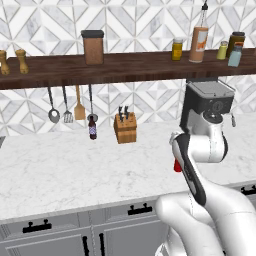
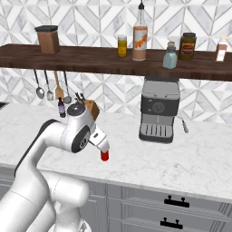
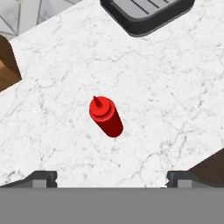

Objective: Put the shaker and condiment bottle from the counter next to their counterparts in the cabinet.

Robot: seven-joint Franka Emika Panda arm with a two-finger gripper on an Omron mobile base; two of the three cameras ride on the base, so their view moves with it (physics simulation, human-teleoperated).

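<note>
The red condiment bottle (image 3: 106,116) stands upright on the white marble counter, seen from above with its nozzle toward the camera. My gripper (image 3: 112,178) hangs open above it, one dark fingertip on each side, well apart from it. A sliver of the condiment bottle (image 2: 104,156) shows under my hand, and another sliver of the bottle (image 1: 177,165) beside my arm. The pale blue-grey shaker (image 1: 234,56) stands on the cabinet (image 1: 130,65), the dark wooden shelf. That shaker (image 2: 170,56) is next to a dark jar on the cabinet (image 2: 90,59).
A coffee machine (image 2: 158,111) stands on the counter right of the bottle, with its drip tray (image 3: 144,13) close by. A knife block (image 1: 125,127) and a dark purple bottle (image 1: 92,131) stand at the back wall. A tall clear bottle (image 2: 140,41) and jars line the shelf.
</note>
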